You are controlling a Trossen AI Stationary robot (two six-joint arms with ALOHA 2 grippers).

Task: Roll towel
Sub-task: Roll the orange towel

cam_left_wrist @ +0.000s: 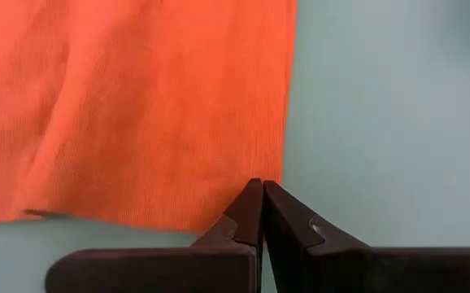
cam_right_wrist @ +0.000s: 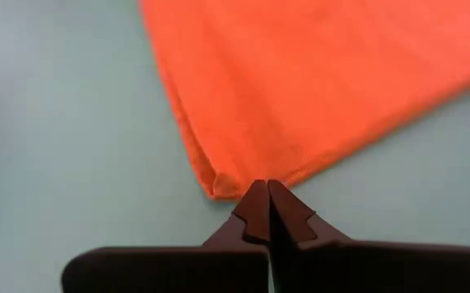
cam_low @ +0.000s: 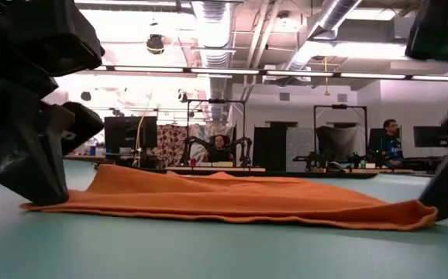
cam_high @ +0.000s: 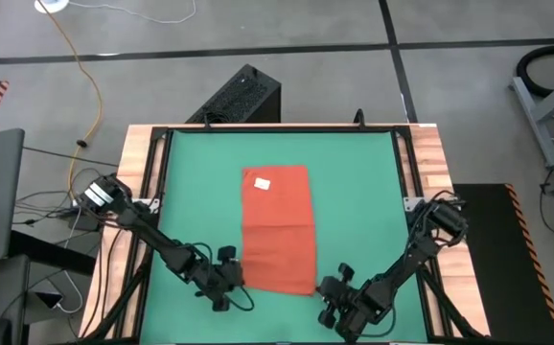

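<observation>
The towel (cam_high: 279,228) is plain orange-red cloth, lying flat as a long rectangle in the middle of the green mat (cam_high: 363,192), with a small white tag (cam_high: 263,183) near its far end; no writing is readable. The left gripper (cam_left_wrist: 261,194) and right gripper (cam_right_wrist: 266,195) each sit pinched together at its near corners.

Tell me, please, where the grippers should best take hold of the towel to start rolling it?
Probably at the two near corners of the towel, coming from the table's front edge. It lies flat and lengthwise on the mat, tag at the far end, so the near hem is the free edge to roll away. The left gripper and right gripper sit shut at those corners; each would need to open first.
</observation>
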